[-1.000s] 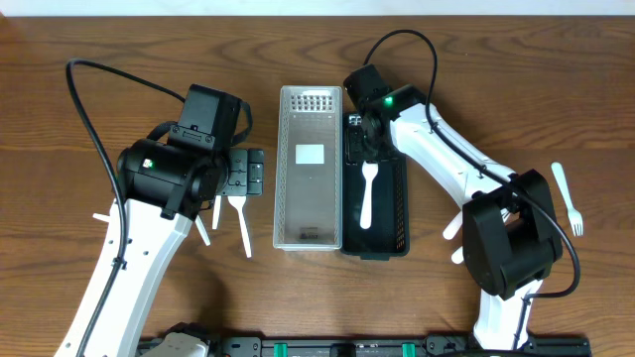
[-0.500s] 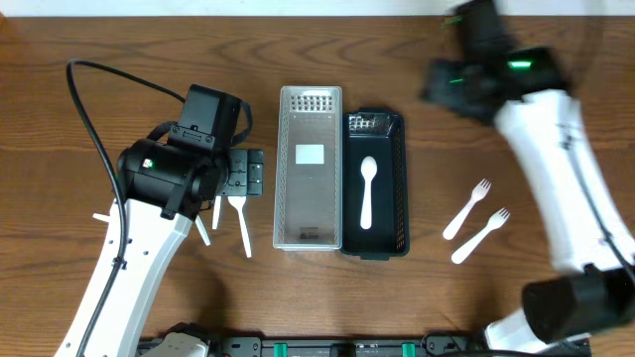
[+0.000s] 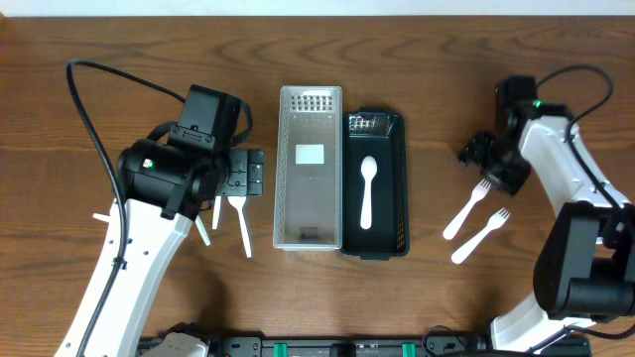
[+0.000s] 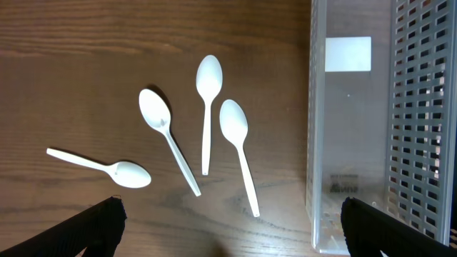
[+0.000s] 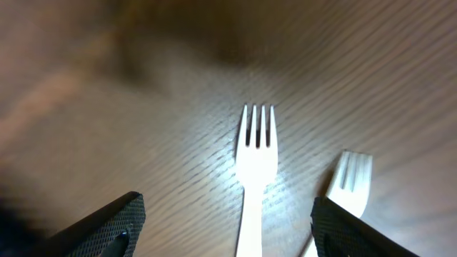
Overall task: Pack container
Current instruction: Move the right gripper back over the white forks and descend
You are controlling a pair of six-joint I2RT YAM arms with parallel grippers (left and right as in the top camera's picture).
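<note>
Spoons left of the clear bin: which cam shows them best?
Left wrist: all four spoons are fully visible, nothing over them. Overhead: the left arm covers most of them; only handles and bits poke out. Right wrist: no spoons, just two forks.

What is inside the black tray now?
One white spoon lies lengthwise on the floor of the black tray, bowl toward the far end. Nothing covers the tray; pale marks at its far end are too small to identify.
</note>
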